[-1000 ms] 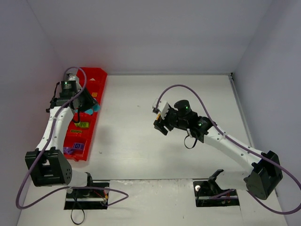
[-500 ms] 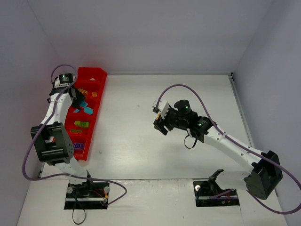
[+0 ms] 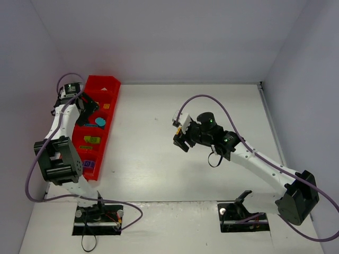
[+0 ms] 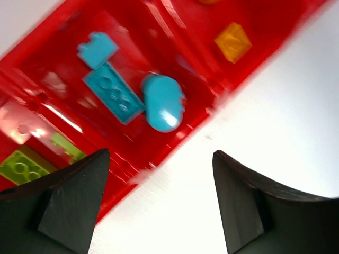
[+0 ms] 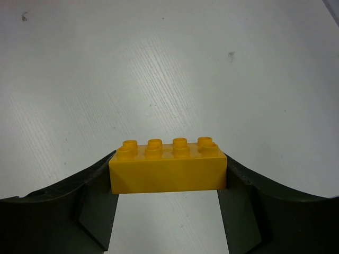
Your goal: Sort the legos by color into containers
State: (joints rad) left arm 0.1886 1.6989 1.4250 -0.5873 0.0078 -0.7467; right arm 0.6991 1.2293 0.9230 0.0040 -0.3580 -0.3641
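— Where's the left arm?
— Upper left of the top view, folded up tall. The left tool [image 4: 159, 159] stands wide apart, nothing between its fingers.
— And the right arm?
— Stretched from lower right toward mid-frame, the right tool [image 5: 169, 164] clamped on a yellow brick [image 5: 167, 175].

Bright, even light from above, with soft faint shadows on the white desk [image 3: 159, 159]. Ahead of the left claw [image 4: 159, 159] the red tray [image 4: 159, 21] is smeared by motion blur and glare; around the right claw [image 5: 168, 174] everything is sharp.
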